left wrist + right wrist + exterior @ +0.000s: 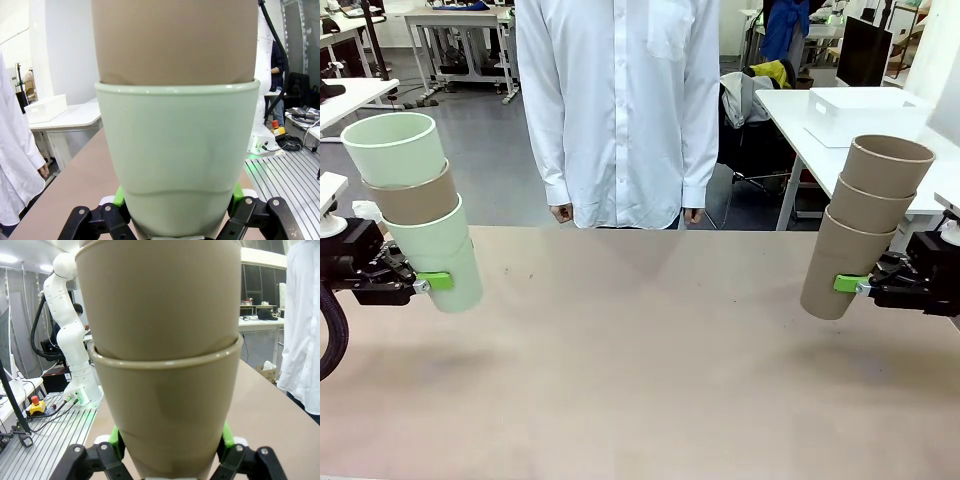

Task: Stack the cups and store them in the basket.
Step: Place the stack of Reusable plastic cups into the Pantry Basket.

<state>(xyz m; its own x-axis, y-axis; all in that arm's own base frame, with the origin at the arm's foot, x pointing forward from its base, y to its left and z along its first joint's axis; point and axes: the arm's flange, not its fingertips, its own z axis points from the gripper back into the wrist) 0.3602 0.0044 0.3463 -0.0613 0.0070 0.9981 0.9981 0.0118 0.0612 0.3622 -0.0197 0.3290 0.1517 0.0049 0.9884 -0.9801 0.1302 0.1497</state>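
The tan tabletop [640, 370] is open across its middle; a person [617, 110] stands at its far edge, and a white basket [865, 112] sits on another table beyond the far right corner. Over the left edge the left gripper [445, 285] is clamped on the bottom mint cup [455, 265] of a tilted mint-tan-mint stack [412, 200]. Over the right edge the right gripper [848, 285] is clamped on the bottom tan cup [830, 262] of a three-cup tan stack [870, 200], and both stacks are held clear of the surface.
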